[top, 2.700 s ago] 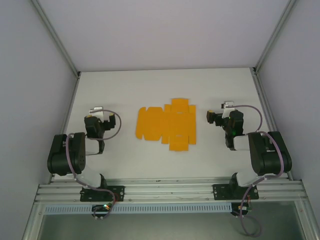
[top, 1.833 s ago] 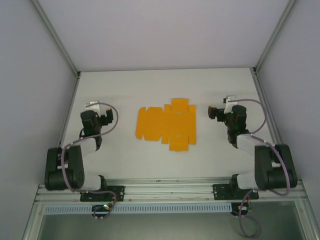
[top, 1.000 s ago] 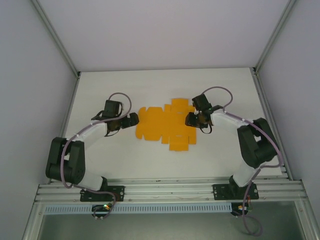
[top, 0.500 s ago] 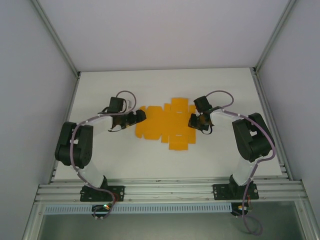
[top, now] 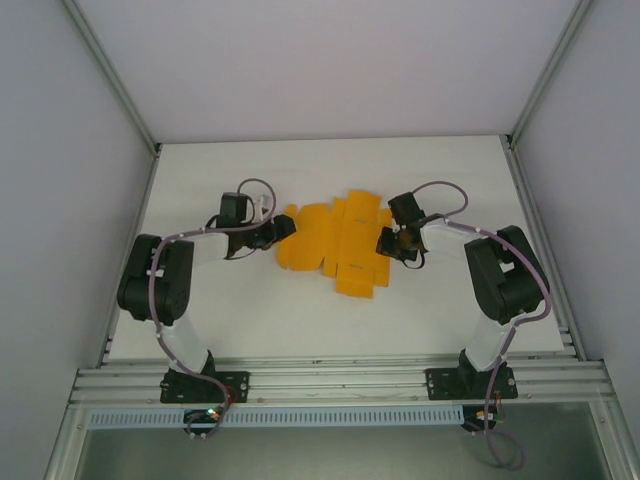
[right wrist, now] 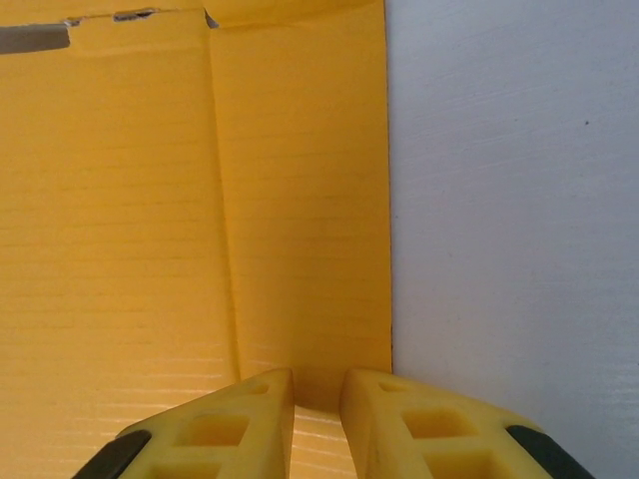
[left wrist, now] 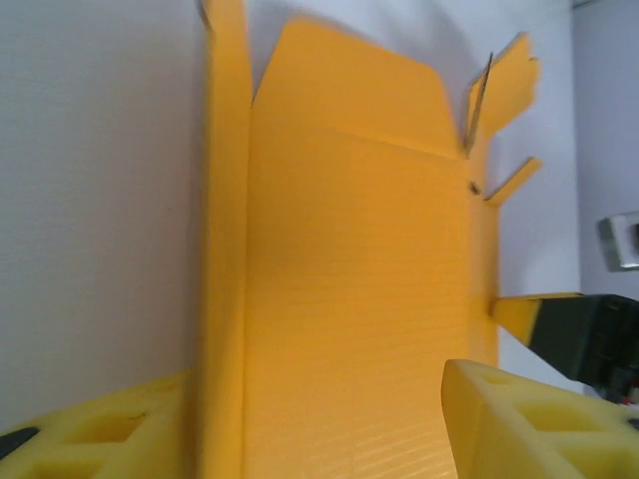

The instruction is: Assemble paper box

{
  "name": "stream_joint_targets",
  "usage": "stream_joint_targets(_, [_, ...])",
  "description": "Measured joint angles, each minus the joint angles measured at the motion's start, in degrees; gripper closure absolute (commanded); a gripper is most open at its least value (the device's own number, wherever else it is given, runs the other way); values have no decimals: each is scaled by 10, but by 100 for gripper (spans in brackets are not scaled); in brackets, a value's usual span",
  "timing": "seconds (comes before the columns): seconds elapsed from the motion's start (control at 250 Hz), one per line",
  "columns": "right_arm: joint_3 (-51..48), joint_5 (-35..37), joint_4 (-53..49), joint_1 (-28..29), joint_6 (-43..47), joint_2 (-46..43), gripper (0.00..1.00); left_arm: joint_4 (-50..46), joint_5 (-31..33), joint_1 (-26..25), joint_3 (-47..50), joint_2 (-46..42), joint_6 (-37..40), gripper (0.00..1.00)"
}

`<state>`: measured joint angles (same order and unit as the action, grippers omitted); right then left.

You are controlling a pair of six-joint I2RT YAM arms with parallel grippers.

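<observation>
The paper box [top: 335,245] is a flat orange-yellow die-cut sheet lying mid-table, slightly skewed. My left gripper [top: 285,230] is at its left end. In the left wrist view that gripper [left wrist: 319,429] stands open, its yellow fingers [left wrist: 529,419] wide apart with the sheet [left wrist: 359,279] between them and a narrow side flap [left wrist: 225,200] raised on edge. My right gripper [top: 383,243] rests over the sheet's right panel. In the right wrist view that gripper [right wrist: 318,399] is shut to a thin slit, its tips over the panel [right wrist: 300,200] near its right edge.
The white table [top: 300,320] runs wide around the sheet. Grey walls close in the back and both sides. An aluminium rail [top: 340,375] carrying the arm bases lines the near edge. The right arm's dark wrist [left wrist: 589,334] shows beyond the sheet in the left wrist view.
Both arms swung in from the table's sides to the sheet's ends. In the last half second the left gripper pushed the sheet's left end rightward, skewing it; the right gripper stayed put.
</observation>
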<state>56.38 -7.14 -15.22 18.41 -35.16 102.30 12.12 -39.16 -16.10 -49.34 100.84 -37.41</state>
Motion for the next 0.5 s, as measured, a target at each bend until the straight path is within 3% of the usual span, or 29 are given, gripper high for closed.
stream_joint_targets(0.156, [-5,-6,12,-1,0,-2,76,28,-19,-5,33,-58,-7,44])
stream_joint_targets(0.224, [-9,-7,17,-2,2,-3,77,28,-19,-8,35,-81,-3,51])
stream_joint_targets(0.411, [-36,-8,48,-2,11,-20,76,-19,16,-28,14,-90,30,60])
stream_joint_targets(0.499, [-48,-8,57,-2,20,-29,74,-43,31,-46,-7,-75,45,80])
